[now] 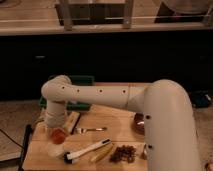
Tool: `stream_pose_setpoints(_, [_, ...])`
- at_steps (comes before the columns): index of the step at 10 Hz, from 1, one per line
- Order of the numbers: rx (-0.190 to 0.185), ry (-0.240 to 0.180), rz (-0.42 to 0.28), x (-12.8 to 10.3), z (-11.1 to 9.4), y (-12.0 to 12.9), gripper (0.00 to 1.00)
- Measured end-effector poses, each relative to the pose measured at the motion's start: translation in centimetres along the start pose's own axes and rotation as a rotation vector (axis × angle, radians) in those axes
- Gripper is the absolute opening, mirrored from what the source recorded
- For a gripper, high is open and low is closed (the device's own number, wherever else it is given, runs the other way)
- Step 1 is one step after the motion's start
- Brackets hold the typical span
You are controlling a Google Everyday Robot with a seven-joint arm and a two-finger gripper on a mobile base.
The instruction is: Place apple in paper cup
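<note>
Dark cabinets run under a pale counter behind the wooden table (112,124) I work over. My gripper (56,129) hangs over the table's left end, right at the apple (58,135); I cannot tell whether it grips the fruit. The apple sits just above the mouth of the paper cup (55,149). A white-handled brush (85,150) lies beside the cup, with grapes (124,152) farther right. A green bin (82,80) sits behind my arm.

arm (107,96): white, smooth, tubular, small dark dots | elbow (55,90): rounded | gripper (58,131): arm's lower-left end
</note>
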Motion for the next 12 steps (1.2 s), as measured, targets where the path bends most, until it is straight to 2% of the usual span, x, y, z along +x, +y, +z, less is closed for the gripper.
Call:
stream_pose_setpoints(2, [-0.003,0.007,-0.011,-0.6,0.0,-0.7,0.00])
stream_pose_setpoints(3, [-0.003,0.010,-0.016,-0.9,0.1,-1.1,0.03])
stream_pose_setpoints(10, [0.008,0.030,0.000,-1.8,0.1,-1.3,0.73])
stream_pose_setpoints(12, [0.008,0.032,0.004,-1.8,0.0,-1.2,0.80])
